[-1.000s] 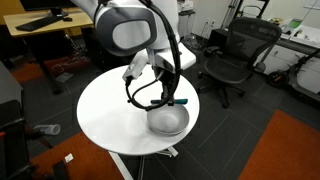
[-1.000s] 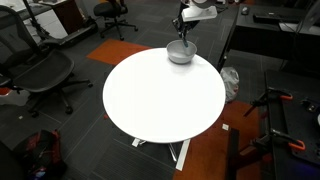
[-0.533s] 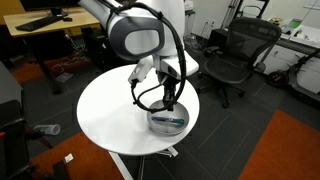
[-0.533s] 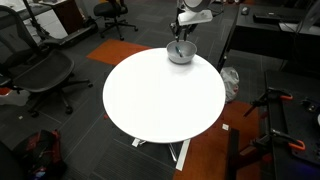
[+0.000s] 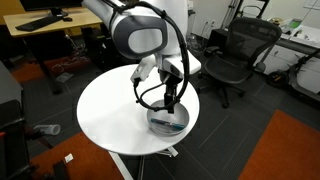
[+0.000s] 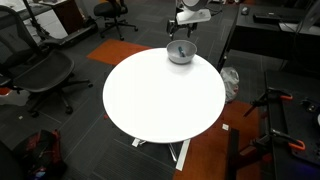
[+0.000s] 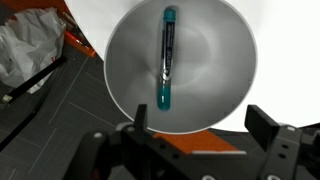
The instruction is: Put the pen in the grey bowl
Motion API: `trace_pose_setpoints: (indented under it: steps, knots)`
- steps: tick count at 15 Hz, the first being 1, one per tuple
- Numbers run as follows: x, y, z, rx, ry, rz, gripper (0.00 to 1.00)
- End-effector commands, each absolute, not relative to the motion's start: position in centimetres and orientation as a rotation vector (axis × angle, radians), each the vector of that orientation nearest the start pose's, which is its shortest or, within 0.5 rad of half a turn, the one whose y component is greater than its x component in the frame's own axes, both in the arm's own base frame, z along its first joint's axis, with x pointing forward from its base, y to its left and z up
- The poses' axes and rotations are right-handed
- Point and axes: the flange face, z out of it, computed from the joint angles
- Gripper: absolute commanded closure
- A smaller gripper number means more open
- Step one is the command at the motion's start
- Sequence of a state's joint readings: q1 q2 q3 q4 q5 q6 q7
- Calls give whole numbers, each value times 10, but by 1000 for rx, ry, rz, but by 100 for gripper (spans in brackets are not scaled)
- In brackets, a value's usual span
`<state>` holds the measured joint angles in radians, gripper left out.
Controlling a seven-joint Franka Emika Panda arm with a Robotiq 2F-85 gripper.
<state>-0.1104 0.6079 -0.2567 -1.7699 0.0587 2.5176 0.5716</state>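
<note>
The pen (image 7: 166, 57), dark with teal ends, lies inside the grey bowl (image 7: 220, 70), across its hollow. The bowl sits near the edge of the round white table (image 5: 110, 110), and shows in both exterior views (image 5: 168, 123) (image 6: 181, 54). My gripper (image 7: 198, 122) hangs directly above the bowl, open, with nothing between its fingers. In an exterior view the gripper (image 5: 171, 101) hovers just over the bowl; the pen (image 5: 171, 122) is a thin dark line in it.
Black office chairs (image 5: 235, 55) (image 6: 30, 65) stand around the table. A desk (image 5: 45, 25) is at the back. Orange carpet (image 5: 290, 150) and dark floor surround the table's base. A white bag (image 7: 25, 50) lies on the floor beside the table.
The gripper opened and let go of the pen, which dropped into the bowl. The arm shifted slightly over the bowl.
</note>
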Motion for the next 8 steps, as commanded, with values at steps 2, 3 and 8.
trace_pose_setpoints:
  steps: [2,3,8]
  knots:
    - [639,-229,244,-2871,1443,-268,0]
    - [639,-229,244,-2871,1444,-266,0]
    - [639,-229,243,-2871,1445,-263,0]
